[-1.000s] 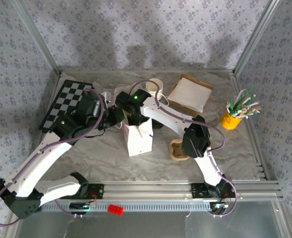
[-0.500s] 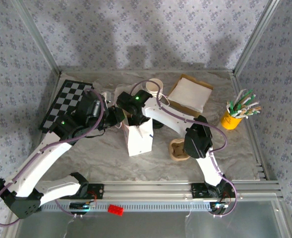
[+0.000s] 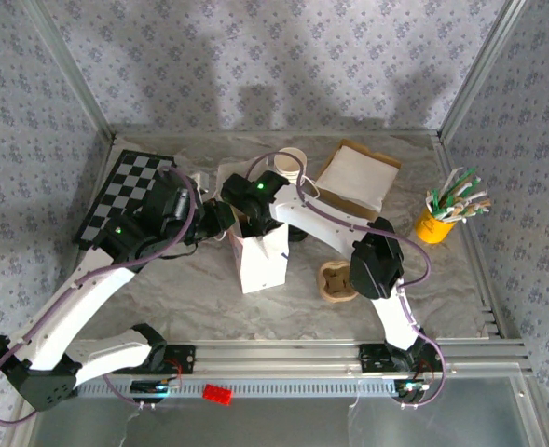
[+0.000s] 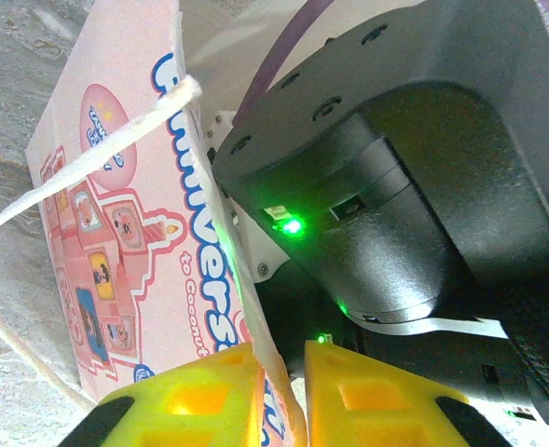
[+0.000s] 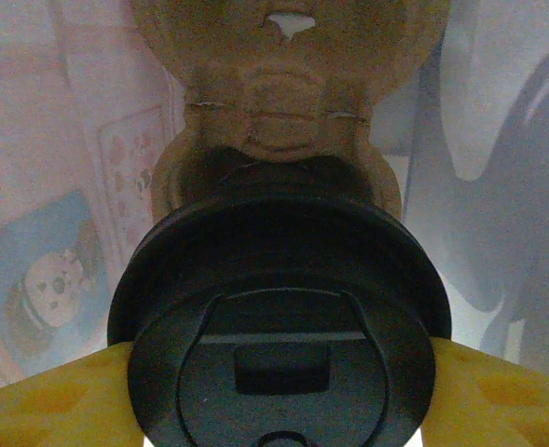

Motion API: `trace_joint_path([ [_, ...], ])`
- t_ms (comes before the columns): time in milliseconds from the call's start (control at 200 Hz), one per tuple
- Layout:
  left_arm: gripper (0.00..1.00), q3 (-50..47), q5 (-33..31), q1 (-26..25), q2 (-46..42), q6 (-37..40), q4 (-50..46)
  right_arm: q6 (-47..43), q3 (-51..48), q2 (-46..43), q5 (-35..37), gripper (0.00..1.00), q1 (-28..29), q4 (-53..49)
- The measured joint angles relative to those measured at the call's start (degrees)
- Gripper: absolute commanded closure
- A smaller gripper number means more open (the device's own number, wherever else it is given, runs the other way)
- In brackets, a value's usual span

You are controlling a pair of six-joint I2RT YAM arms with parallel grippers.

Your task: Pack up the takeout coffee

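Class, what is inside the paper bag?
A black-lidded cup, held by the right gripper, with a cardboard holder beneath. The cup's body and the bag floor are hidden.

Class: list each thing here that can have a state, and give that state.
paper bag: upright, mouth open
left gripper: part open around the bag's rim
right gripper: closed on the coffee cup, down in the bag's mouth
coffee cup: lidded, gripped
paper cup: upright, lidless
cup holder: lying flat
yellow pot: upright, full
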Motion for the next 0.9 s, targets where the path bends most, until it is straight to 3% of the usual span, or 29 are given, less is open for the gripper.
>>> trace_joint_path([
  [400, 0.90, -0.57, -0.02, 0.37, 0.02, 0.00, -0.02, 0.39, 4.85, 2.40, 2.25, 0.24, 0.04, -3.23],
  [905, 0.92, -0.63, -0.07, 0.37, 0.57, 0.02, -0.02, 1.88, 5.95, 2.43, 3.76, 0.12, 0.00, -3.67],
])
